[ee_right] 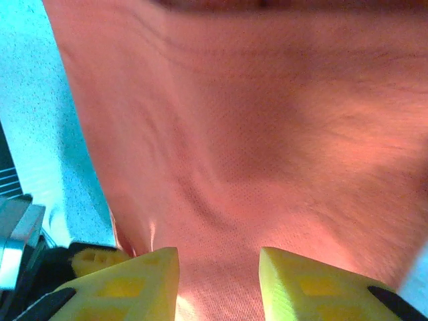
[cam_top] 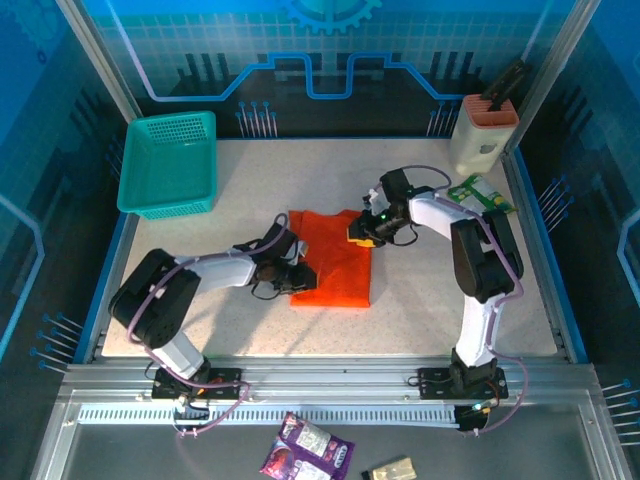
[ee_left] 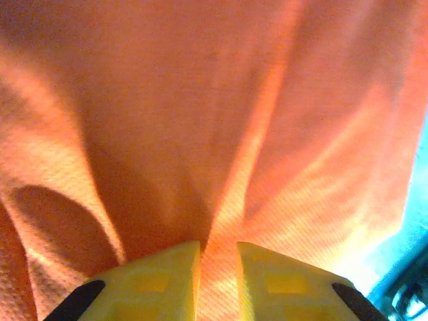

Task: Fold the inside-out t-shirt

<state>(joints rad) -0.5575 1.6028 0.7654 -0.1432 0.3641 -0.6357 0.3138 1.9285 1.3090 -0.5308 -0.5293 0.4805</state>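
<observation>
On table (cam_top: 440, 310), orange t-shirt (cam_top: 335, 265), left gripper (cam_top: 300, 277) opening over it, right gripper (cam_top: 362, 232) touching

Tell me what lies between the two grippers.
Only the orange t-shirt: in the top view the left gripper is at its left edge, the right gripper at its far right corner, cloth spanning the gap.
</observation>
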